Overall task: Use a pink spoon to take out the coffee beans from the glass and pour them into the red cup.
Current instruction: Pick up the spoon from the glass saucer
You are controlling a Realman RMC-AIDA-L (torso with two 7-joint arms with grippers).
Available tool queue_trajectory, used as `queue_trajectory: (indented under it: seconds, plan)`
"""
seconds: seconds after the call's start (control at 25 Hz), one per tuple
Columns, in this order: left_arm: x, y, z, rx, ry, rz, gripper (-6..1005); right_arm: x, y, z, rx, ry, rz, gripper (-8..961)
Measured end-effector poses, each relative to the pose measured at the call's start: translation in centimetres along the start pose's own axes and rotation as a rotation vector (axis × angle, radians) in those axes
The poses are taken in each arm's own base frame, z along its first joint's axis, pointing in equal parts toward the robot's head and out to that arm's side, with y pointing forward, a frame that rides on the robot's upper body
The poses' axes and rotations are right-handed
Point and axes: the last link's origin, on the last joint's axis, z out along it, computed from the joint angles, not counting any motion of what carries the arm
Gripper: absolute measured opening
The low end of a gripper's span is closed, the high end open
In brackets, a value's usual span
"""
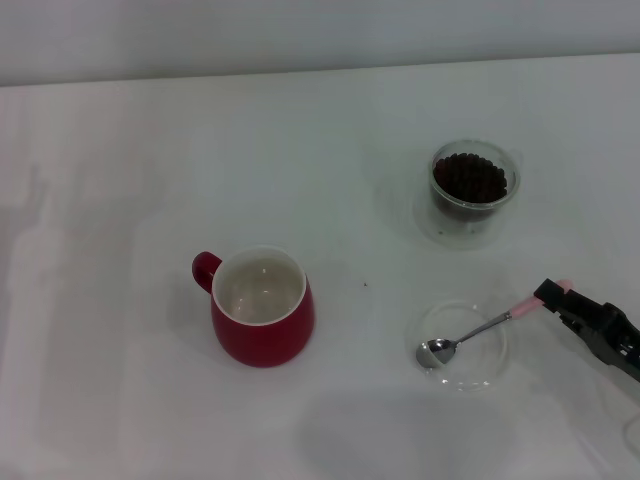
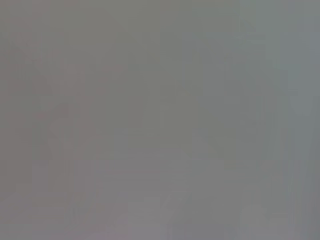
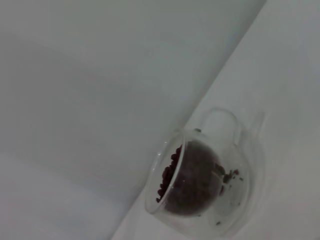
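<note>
glossy red cup [image 1: 263, 310], shiny metal spoon [image 1: 470, 335]

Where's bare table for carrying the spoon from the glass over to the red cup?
Open white table lies between the red cup and the glass of coffee beans, and all along the robot's left. It is crowded on the right: the right gripper holds the pink spoon over the clear dish.

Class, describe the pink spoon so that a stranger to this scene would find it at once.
On the white table, look to the right of the red cup, nearer than the glass of coffee beans. The pink spoon lies across a shallow clear dish, the right gripper holding its handle. Only it has a shiny metal bowl.
</note>
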Motion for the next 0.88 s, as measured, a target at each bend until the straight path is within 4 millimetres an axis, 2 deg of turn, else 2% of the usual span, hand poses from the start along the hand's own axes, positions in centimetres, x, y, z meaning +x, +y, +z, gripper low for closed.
queue_trajectory:
  seconds: [0.52, 0.88]
  plan:
    - [0.0, 0.0, 0.0, 0.001, 0.002, 0.001, 879, -0.1, 0.2, 0.2, -0.012, -0.004, 0.024, 146]
    - [0.0, -0.1, 0.0, 0.005, 0.002, 0.000, 879, -0.9, 1.1, 0.3, -0.075, -0.011, 0.023, 142]
